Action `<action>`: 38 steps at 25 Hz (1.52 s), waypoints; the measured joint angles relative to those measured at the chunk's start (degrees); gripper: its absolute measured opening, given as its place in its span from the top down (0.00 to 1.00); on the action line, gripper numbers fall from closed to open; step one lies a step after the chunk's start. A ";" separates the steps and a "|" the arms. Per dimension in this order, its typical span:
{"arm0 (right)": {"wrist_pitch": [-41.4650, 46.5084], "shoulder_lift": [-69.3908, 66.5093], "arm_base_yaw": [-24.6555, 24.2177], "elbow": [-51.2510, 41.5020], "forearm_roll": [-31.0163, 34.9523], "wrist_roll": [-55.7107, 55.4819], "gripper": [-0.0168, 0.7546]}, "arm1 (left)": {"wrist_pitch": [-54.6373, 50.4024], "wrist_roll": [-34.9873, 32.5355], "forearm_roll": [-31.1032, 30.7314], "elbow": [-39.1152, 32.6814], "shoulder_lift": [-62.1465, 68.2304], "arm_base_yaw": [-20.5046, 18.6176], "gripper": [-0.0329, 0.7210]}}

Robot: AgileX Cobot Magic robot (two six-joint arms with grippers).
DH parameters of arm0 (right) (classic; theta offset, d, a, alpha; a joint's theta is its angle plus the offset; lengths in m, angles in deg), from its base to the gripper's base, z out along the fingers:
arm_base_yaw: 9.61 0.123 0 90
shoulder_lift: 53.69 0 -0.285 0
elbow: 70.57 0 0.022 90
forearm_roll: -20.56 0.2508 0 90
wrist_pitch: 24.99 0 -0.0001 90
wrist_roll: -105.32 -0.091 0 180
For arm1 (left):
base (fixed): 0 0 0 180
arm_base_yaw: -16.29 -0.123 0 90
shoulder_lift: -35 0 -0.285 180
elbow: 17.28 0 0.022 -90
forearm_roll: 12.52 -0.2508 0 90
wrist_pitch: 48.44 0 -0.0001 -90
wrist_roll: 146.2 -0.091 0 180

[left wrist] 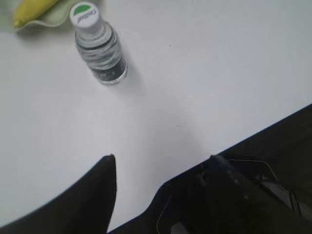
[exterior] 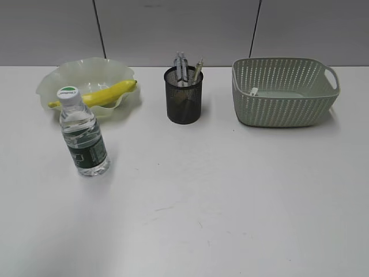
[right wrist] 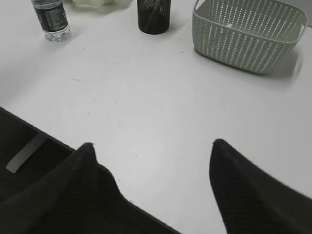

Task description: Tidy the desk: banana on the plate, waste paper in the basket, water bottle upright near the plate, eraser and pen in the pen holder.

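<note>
The banana [exterior: 101, 95] lies across the pale-green plate [exterior: 86, 72] at the back left of the desk [exterior: 230, 190]. Just in front of the plate the water bottle [exterior: 83, 135] stands upright. Pens [exterior: 183, 68] stick out of the black mesh pen holder [exterior: 184, 95]; the eraser is hidden. A small white bit [exterior: 253, 91] shows inside the basket [exterior: 282, 92]; I cannot tell whether it is the waste paper. My left gripper [left wrist: 163, 157] hangs open and empty over the desk's front edge, well short of the bottle [left wrist: 100, 48]. My right gripper [right wrist: 152, 143] is also open and empty. Neither shows in the exterior view.
The desk's front edge runs under both grippers, with dark space below it [left wrist: 273, 156]. In the right wrist view the basket [right wrist: 243, 39], pen holder [right wrist: 154, 17] and bottle [right wrist: 52, 19] line the far side. A grey wall stands behind the desk.
</note>
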 joint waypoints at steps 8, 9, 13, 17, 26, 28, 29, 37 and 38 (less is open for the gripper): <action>0.00 0.00 0.00 0.00 -0.06 0.00 0.25 | -0.20 -6.03 1.20 -16.15 -33.89 0.05 0.37; 0.00 0.00 0.00 0.00 -0.06 0.00 0.25 | -0.35 -8.06 1.79 -18.06 -38.09 0.05 0.37; -0.07 0.00 0.00 -0.07 -0.13 0.00 0.25 | -0.87 -10.62 4.32 -23.83 -48.94 0.11 0.38; -0.07 0.06 0.00 -0.07 0.02 0.00 0.25 | 4.14 -12.25 5.88 -25.76 -46.36 0.13 0.38; -0.07 0.17 0.00 -0.07 0.24 0.00 0.25 | 8.94 -18.33 9.48 -27.91 -44.96 0.18 0.38; -0.07 0.17 0.00 -0.07 0.30 0.00 0.25 | 9.05 -18.58 9.77 -27.91 -44.96 0.18 0.38; -0.07 0.17 -0.23 -0.07 0.30 0.00 0.25 | 9.05 -18.70 9.83 -27.91 -44.96 0.18 0.38; -0.07 0.17 -15.68 -0.07 0.48 0.00 0.25 | 9.06 -18.93 9.89 -27.91 -44.96 0.18 0.38; -0.07 0.17 -18.35 -0.07 0.48 0.00 0.25 | 9.06 -18.93 9.89 -27.91 -44.96 0.18 0.38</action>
